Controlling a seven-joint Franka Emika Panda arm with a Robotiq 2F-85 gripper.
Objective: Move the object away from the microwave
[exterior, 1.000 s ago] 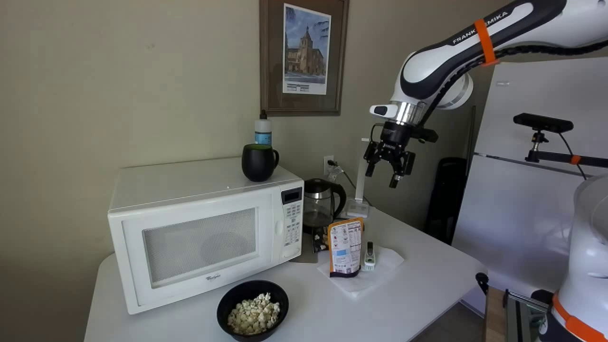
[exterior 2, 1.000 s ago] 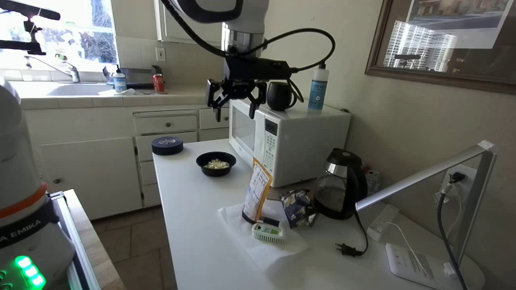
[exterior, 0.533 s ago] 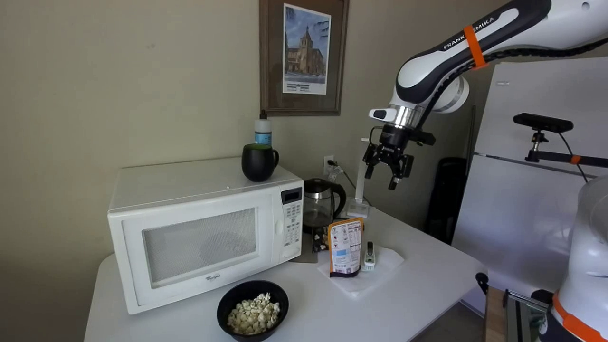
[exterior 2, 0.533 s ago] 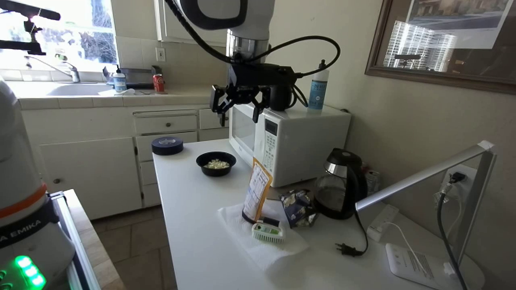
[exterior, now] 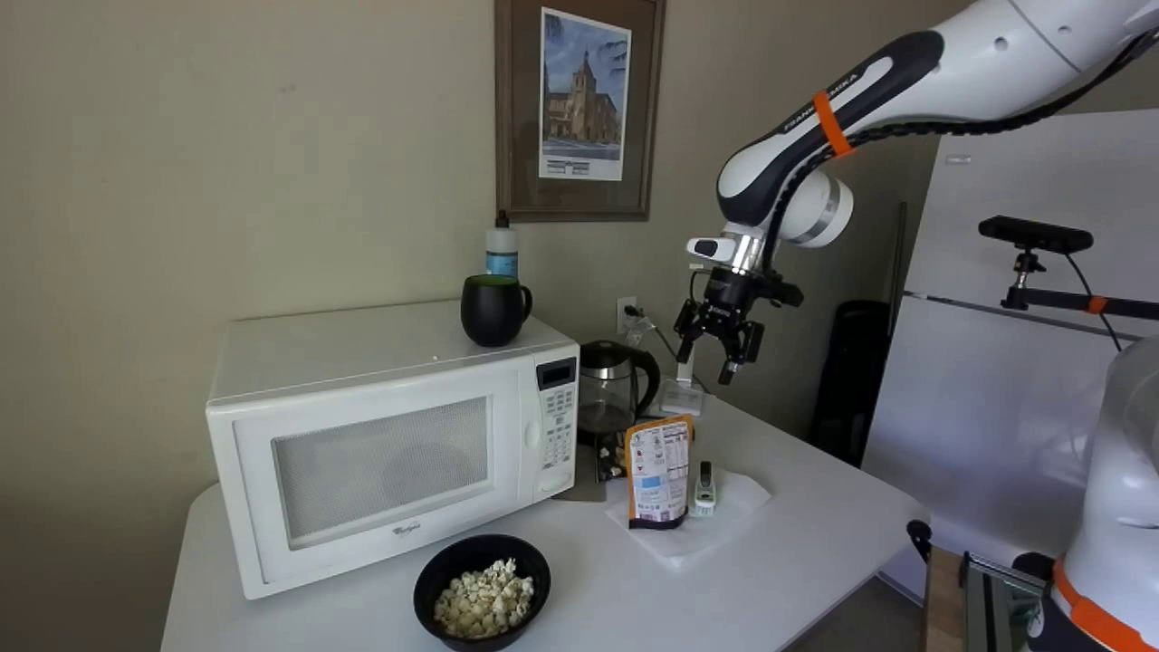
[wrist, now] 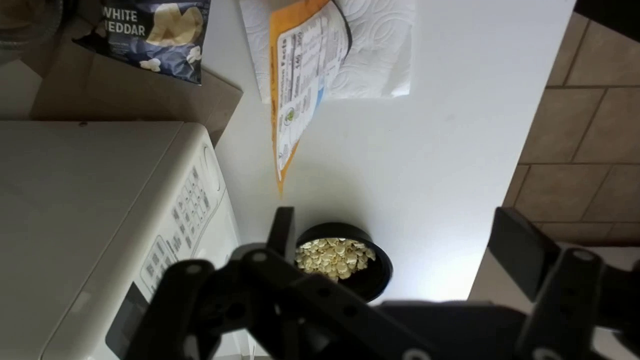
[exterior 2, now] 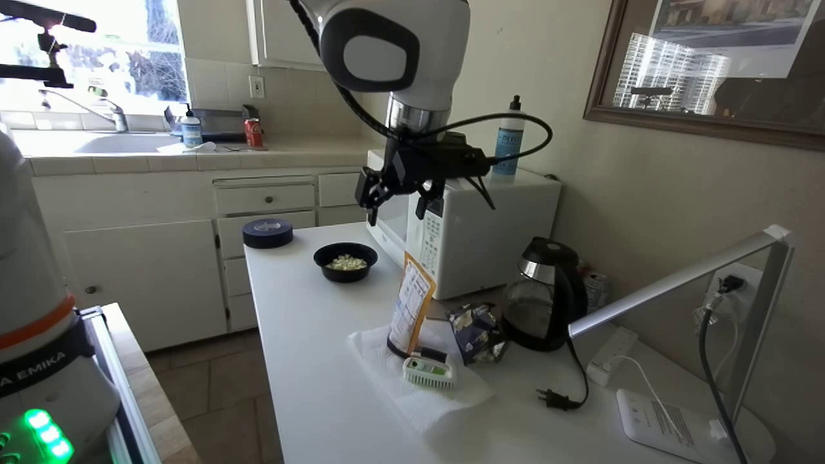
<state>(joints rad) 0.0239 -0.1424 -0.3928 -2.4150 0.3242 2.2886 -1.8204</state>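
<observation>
The object, an upright orange-edged packet [exterior: 659,475] with a white label panel, stands on a white paper towel right of the microwave [exterior: 380,462]. The packet also shows upright in an exterior view [exterior 2: 410,309] and near the top of the wrist view [wrist: 302,80]. The microwave is white and boxy; it shows in all views, at the left in the wrist view [wrist: 90,200]. My gripper [exterior: 706,362] is open and empty, in the air above the packet's height. In the wrist view my gripper [wrist: 395,225] has its fingers wide apart, with the packet beyond them.
A black popcorn bowl [exterior: 482,589] stands in front of the microwave. A small green-white brush [exterior 2: 429,370] lies close beside the packet. A dark snack bag [exterior 2: 478,332] and a glass kettle [exterior 2: 541,296] stand behind. A black mug [exterior: 494,310] sits on the microwave. A lamp [exterior 2: 747,322] stands nearby.
My arm and gripper have come lower, and have moved left in one exterior picture and right in another. The gripper stays open. The packet and microwave have not moved.
</observation>
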